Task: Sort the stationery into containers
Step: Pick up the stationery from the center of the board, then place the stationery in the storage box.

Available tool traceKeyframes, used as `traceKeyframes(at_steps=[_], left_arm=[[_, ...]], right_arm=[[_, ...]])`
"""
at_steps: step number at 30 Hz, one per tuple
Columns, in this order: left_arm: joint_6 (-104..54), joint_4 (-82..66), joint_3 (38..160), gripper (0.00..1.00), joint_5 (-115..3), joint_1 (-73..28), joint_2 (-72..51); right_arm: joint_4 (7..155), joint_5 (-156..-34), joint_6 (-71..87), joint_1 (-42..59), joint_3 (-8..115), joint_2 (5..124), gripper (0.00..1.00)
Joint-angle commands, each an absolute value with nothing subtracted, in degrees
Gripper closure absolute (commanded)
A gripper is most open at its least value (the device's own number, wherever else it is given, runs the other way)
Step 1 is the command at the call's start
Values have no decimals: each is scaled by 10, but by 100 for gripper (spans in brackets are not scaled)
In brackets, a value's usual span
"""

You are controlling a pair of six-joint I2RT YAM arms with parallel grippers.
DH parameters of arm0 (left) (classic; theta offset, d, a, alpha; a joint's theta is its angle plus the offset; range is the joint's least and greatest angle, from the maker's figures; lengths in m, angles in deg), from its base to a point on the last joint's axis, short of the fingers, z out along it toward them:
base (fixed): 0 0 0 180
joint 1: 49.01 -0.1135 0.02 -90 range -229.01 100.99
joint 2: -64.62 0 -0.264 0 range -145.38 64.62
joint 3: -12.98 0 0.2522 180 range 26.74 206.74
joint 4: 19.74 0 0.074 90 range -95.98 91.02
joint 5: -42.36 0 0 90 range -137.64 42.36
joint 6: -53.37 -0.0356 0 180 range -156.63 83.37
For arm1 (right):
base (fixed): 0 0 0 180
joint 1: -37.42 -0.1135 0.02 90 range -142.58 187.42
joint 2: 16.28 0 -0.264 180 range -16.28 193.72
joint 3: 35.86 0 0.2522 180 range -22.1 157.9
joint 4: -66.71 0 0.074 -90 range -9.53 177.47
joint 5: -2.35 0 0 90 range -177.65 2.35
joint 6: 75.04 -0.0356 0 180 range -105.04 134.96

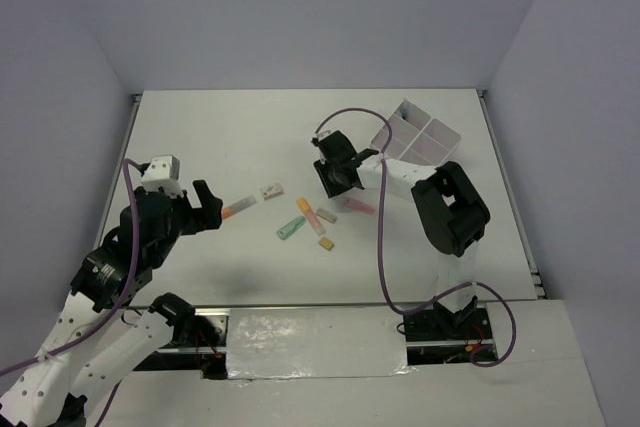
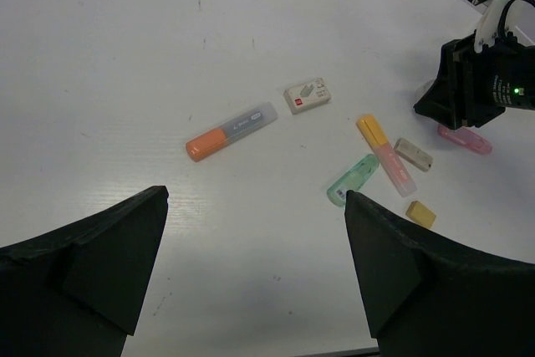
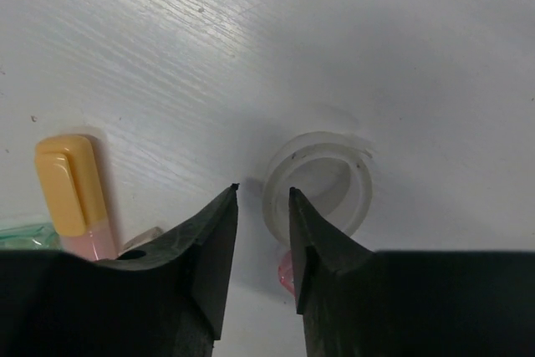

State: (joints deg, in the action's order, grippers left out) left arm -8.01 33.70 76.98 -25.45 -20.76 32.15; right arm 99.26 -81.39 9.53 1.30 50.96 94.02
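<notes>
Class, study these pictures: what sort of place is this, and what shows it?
Probably a robotics lab cell: a left arm and a right arm bolted at the edge of a white table, plain pale walls boxing it in, with scattered stationery and a divided white box.

Loads of bare bench (image 2: 117,48) ahead of my left claw (image 2: 255,192), with the orange marker (image 2: 230,131) and an eraser (image 2: 307,96) out there. Right claw (image 3: 263,190) is cramped: tape ring (image 3: 334,165) rim in its gap, yellow-capped marker (image 3: 67,186) just beside.
</notes>
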Motion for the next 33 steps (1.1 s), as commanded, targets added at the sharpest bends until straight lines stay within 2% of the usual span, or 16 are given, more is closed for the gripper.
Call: traceKeyframes(at_steps=[1,8,9,10,11,12,17,21,27,33], left_arm=[[-90,315,768,1,-261,-211,322],[-94,311,766,1,-269,-211,325],[-94,311,767,1,-270,-211,324],[-94,311,767,1,-270,-211,325],[-95,311,768,1,-269,-211,325],[-94,311,767,1,-269,-211,325],[-96,310,766,1,-271,-211,326],[-96,310,767,1,-272,-211,325],[-96,308,766,1,-273,-211,328],[-98,307,765,1,-276,-211,328]], right_arm=[[994,-827,103,11,529,945,63],[987,-827,99,12,519,943,66],[991,-822,100,11,525,945,70],[994,-820,101,11,528,946,79],[995,-818,101,11,530,944,96],[994,-812,100,12,532,940,100],[968,-837,106,23,531,868,100],[970,-903,102,83,551,817,100],[1024,-864,109,155,637,822,100],[1058,-815,120,205,713,877,100]])
